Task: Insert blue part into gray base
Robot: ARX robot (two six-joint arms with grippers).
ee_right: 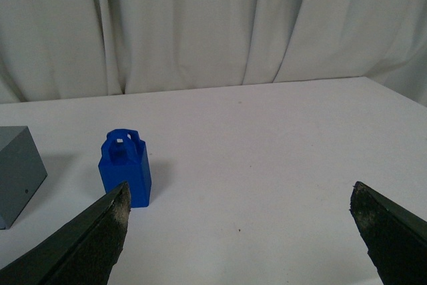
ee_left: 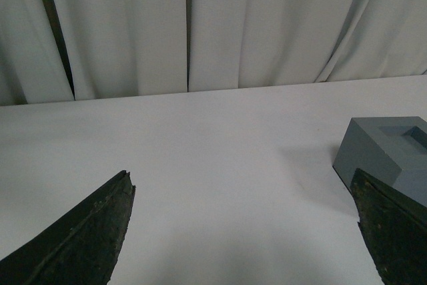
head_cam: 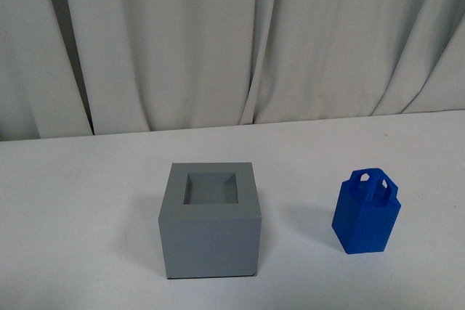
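Observation:
The gray base [head_cam: 210,223] is a matte cube with a square recess in its top, standing on the white table near the middle of the front view. The blue part [head_cam: 366,213] stands upright to its right, apart from it, handle loop up. Neither arm shows in the front view. In the left wrist view my left gripper [ee_left: 243,185] is open and empty, with the gray base [ee_left: 393,155] beside one finger. In the right wrist view my right gripper [ee_right: 240,195] is open and empty, with the blue part [ee_right: 125,167] ahead near one finger and the gray base's corner [ee_right: 17,165] at the edge.
The white table [head_cam: 87,201] runs back to a white curtain [head_cam: 232,41]. A table corner edge shows in the right wrist view [ee_right: 400,95].

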